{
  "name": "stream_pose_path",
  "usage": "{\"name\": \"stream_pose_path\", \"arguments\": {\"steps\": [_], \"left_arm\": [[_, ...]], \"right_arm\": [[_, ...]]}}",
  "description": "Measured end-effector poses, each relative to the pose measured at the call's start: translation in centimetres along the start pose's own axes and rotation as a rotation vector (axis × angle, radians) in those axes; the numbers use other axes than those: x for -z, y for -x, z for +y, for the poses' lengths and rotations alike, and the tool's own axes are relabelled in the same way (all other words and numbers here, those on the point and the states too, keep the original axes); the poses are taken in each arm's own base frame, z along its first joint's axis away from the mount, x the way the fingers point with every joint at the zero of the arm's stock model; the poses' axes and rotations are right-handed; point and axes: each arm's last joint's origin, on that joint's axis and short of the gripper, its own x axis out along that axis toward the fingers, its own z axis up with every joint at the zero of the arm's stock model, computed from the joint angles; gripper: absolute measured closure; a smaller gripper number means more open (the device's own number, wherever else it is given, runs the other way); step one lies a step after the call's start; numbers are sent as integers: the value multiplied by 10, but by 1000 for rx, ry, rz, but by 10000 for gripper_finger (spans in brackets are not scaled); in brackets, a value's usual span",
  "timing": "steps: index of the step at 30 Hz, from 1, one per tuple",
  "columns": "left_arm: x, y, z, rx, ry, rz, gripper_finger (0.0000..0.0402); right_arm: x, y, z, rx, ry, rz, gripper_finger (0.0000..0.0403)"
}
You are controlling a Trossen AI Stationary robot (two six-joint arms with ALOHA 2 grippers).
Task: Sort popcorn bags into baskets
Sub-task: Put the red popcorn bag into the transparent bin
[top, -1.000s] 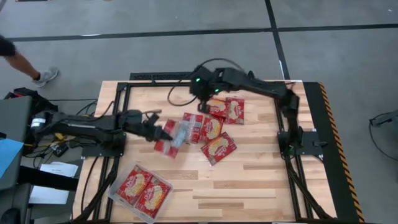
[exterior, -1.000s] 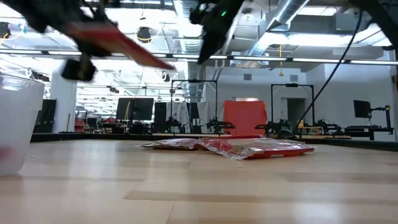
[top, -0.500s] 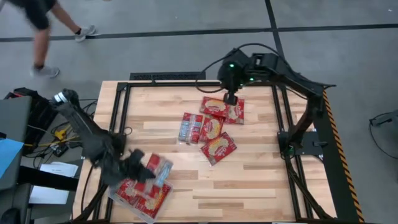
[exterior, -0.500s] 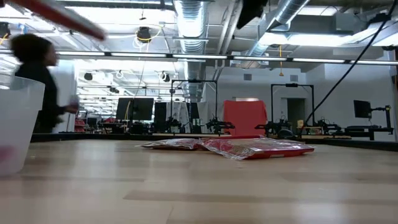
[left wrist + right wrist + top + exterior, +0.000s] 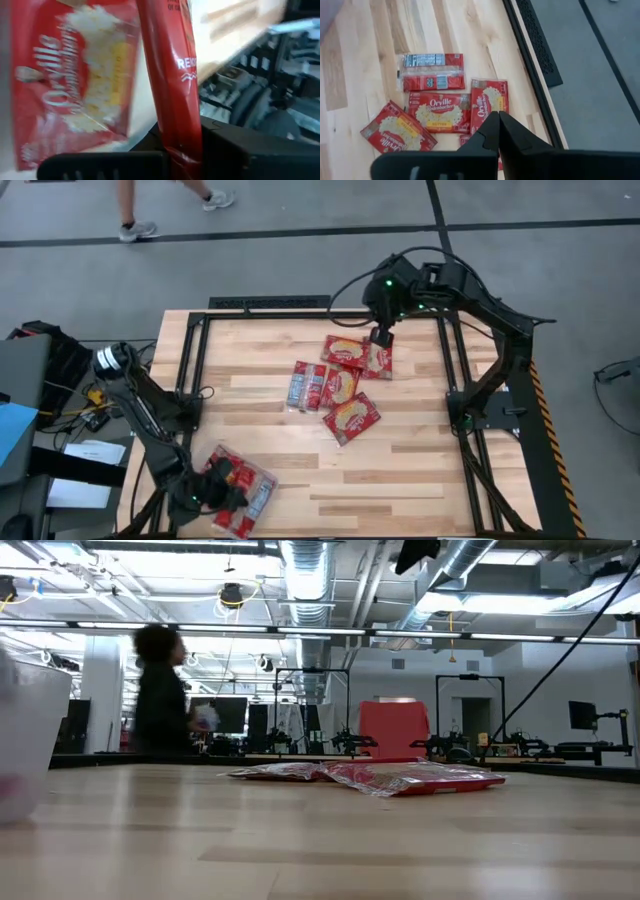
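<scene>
Popcorn bag (image 5: 170,85) edge-on between left pincer (image 5: 172,150) fingers

The pale wooden butcher-block table (image 5: 400,470) carries a loose cluster of 5 flat red popcorn bags (image 5: 340,385) near its middle and a clear shallow plastic tray (image 5: 262,482) at one corner.

The left arm is reaching down to the table's near-left corner, its left gripper (image 5: 232,490) clamping a popcorn bag (image 5: 170,85). The right gripper (image 5: 381,336) is hovering at the far side, jaws closed together.
</scene>
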Motion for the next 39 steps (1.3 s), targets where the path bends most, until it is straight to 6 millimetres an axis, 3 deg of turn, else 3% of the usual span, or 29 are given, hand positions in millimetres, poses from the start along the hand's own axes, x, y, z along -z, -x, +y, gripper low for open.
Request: {"name": "stream_pose_path", "arguments": {"steps": [13,17,22,29,34,39], "left_arm": [[-12,-12,10,-141,-26,-40,365],[-14,-14,7,-136,-41,-41,322],[-15,-14,8,-141,-54,-45,239],[-13,-13,8,-178,8,19,140],[-17,-3,1,-165,36,44,107],[-31,19,-10,-161,67,30,99]], "right_arm": [[-1,-1,14,-29,45,11,367],[-1,-1,14,-29,45,11,376],[-1,-1,13,-29,47,11,385],[-2,-1,13,-27,47,-1,367],[-2,-1,13,-27,47,-4,365],[-1,-9,16,-34,51,11,374]]}}
